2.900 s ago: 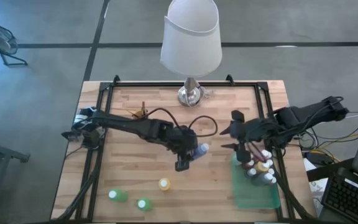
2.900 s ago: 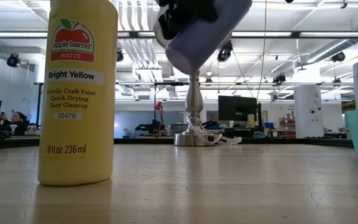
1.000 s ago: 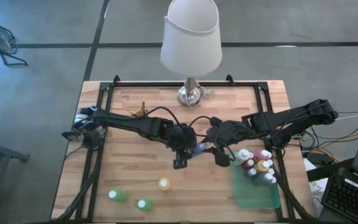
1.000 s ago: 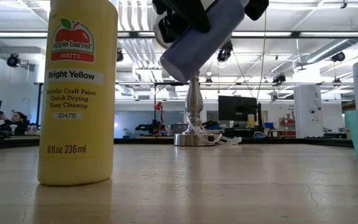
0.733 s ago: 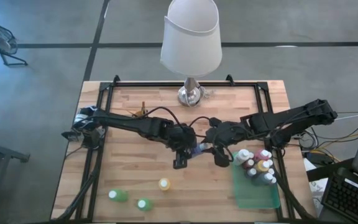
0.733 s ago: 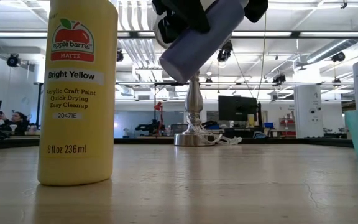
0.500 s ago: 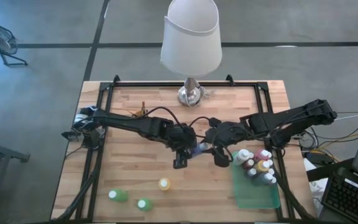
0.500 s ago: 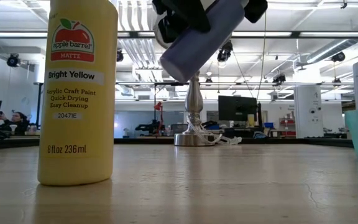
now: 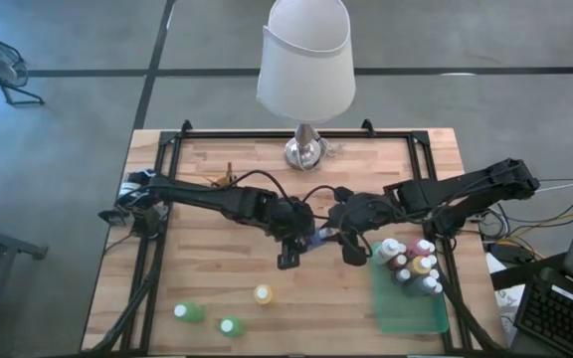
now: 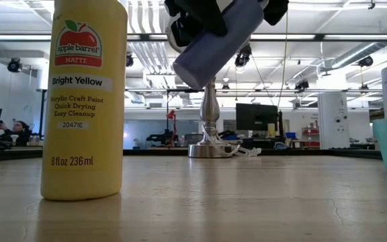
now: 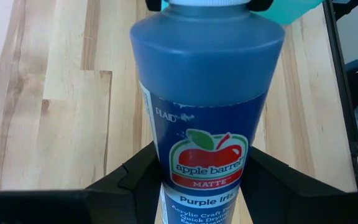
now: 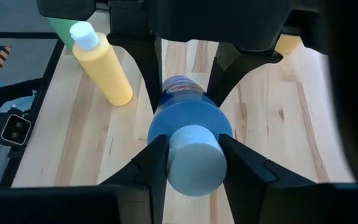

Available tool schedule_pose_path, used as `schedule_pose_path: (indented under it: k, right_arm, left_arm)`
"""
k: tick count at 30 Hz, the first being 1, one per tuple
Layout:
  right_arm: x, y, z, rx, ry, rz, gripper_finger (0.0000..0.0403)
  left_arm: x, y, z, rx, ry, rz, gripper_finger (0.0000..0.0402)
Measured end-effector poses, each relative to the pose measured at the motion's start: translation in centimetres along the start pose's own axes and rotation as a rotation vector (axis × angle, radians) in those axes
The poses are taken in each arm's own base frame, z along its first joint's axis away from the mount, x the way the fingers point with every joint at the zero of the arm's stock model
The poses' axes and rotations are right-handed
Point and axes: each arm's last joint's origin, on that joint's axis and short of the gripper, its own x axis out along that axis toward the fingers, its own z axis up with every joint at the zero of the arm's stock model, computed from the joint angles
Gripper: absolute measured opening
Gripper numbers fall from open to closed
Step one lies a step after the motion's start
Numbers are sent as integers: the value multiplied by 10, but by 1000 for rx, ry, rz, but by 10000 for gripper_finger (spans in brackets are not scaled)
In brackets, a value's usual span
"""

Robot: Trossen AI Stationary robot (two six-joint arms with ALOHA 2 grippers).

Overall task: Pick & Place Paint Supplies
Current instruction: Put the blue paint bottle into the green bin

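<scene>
We see the purple bottle (image 10: 217,42) held above mid-table, tilted, its long axis running left to right, cap toward the right. Our left gripper (image 9: 296,242) clamps its body; our right gripper (image 12: 190,163) has its fingers closed around the white cap (image 12: 194,159).

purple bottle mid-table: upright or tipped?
Tipped. The purple bottle hangs slanted above the table, between the left end effector and right end effector.

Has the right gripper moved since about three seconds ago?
Yes. The right gripper has moved leftward, away from the green tray, to the purple bottle the left gripper holds.
</scene>
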Motion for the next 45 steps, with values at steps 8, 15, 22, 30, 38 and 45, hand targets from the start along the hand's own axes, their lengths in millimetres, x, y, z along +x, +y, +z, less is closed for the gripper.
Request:
schedule_pose_path:
  k: [8, 15, 22, 30, 38, 45]
  right_arm:
    - [0, 0, 0, 2, 0, 0, 136]
    - [0, 0, 0, -1, 2, -1, 113]
    - [0, -1, -4, -7, 39, -7, 113]
    - [-6, -2, -8, 7, 71, -14, 114]
    - [-36, -2, -13, 28, 200, -46, 114]
    - [-68, 4, -17, 81, 374, -126, 114]
  left_arm:
    - [0, 0, 0, -3, -2, -2, 188]
    - [0, 0, 0, 12, -1, -5, 205]
    - [-2, 2, 0, 25, 8, -5, 300]
    - [-26, 11, -3, 26, 10, 237, 327]
    - [-35, 10, -7, 40, -154, 270, 325]
    - [-18, 15, -25, 52, -260, 281, 325]
